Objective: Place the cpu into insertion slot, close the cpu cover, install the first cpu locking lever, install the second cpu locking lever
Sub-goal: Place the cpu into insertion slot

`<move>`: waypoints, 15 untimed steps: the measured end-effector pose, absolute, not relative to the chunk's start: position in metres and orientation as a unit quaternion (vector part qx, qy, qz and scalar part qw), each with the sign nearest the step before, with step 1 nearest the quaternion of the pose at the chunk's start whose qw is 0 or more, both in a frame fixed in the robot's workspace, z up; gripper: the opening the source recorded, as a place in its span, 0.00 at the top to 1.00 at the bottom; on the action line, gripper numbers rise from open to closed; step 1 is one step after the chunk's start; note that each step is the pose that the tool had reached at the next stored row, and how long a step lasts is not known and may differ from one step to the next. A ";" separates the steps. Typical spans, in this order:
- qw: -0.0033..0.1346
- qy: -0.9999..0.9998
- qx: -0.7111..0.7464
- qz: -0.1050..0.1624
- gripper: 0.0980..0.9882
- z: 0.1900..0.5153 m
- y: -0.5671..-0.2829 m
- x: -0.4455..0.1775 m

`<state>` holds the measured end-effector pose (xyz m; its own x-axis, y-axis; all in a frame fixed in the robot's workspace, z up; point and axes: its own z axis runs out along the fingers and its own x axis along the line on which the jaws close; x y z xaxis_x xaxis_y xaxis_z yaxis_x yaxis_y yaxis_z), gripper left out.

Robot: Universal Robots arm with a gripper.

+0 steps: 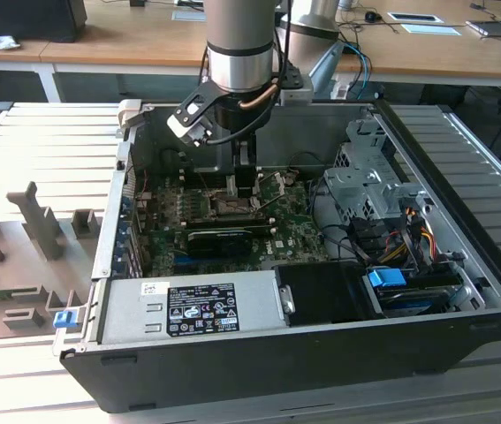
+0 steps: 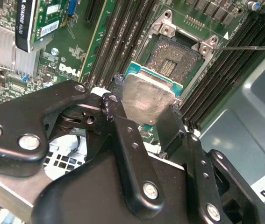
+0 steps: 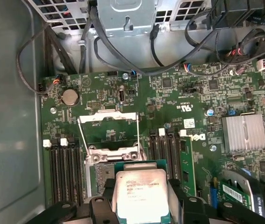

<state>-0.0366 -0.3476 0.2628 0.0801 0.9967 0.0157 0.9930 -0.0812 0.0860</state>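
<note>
1. The gripper (image 2: 146, 106) is clamped on the cpu (image 2: 147, 99). Its black fingers (image 2: 123, 130) pinch two opposite edges, and the metal top faces away from the board.
2. The chip hangs at the fingertips, above the insertion slot (image 2: 176, 58) and not yet in it. The slot lies just ahead of the fingertips, open, with its contact field bare.
3. Misalignment is the main risk. If the chip comes down offset or turned, a corner could land on the contacts or the silvery rim and bend something.
4. In the second wrist view the chip seems to sit at a slant in the fingers, though the camera angle may exaggerate this. A tilted chip would meet the slot one edge first and could jam rather than drop flat.
5. The hold is on thin edges only, so a slip could let the chip fall onto the board.
6. The cpu cover (image 3: 105, 119) stands open beyond the slot, on the side away from the gripper, and a thin locking lever (image 2: 249, 46) runs off to one side.
7. The fingers span wider than the chip. On the way down they could catch the rim, the lever or the memory slots (image 2: 116, 44) flanking the socket.
</note>
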 end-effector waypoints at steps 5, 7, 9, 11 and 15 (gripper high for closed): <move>0.026 0.679 0.733 0.036 0.52 0.255 -0.346 -0.038; 0.025 0.683 0.729 0.036 0.52 0.250 -0.346 -0.040; 0.025 0.683 0.729 0.036 0.52 0.248 -0.345 -0.040; 0.025 0.683 0.729 0.036 0.52 0.245 -0.345 -0.040; 0.025 0.683 0.729 0.036 0.52 0.243 -0.345 -0.041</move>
